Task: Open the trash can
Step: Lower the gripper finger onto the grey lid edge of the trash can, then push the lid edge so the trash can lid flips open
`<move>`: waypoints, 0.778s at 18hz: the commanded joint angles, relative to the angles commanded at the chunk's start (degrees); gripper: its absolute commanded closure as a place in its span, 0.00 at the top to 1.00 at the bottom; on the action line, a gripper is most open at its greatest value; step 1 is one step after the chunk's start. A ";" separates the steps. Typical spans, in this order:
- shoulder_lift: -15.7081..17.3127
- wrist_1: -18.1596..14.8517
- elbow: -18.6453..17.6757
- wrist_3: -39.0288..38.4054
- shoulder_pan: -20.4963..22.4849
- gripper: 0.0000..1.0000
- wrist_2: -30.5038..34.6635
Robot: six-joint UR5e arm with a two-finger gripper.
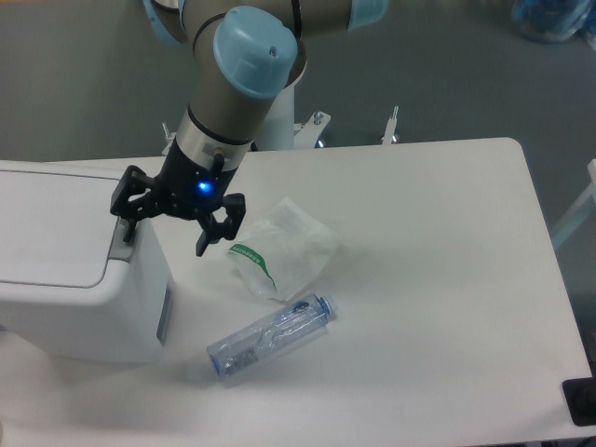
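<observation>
Item: clear plastic bottle (pixel 271 337), lying on its side near the front of the white table (pixel 438 307), blue-tinted cap end pointing right and up, crumpled along its body. Item: crumpled clear plastic bag (pixel 284 248) with a green and white label, resting on the tabletop just behind the bottle and apart from it. Item: trash can (pixel 70 270), a large white boxy bin with rounded corners, occupying the left edge of the view and standing at the table's left side; flat white lid down, a grey tab visible at the lid's right edge beneath the gripper's left finger. Item: gripper (pixel 168 223), black, two-fingered, with a blue light lit on its body; jaws spread wide apart and holding nothing, one fingertip at the lid's right edge over the grey tab, whether touching cannot be told, the other fingertip hanging over the table between the bin and the bag. Item: robot arm (pixel 237 79), grey with pale blue joint caps, reaching down from the upper centre to the gripper. Item: arm's white base (pixel 289 130) behind the far table edge. Item: grey floor (pixel 447 70) beyond the table.
</observation>
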 joint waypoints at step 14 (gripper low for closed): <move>-0.09 0.00 0.18 0.09 0.09 1.00 1.23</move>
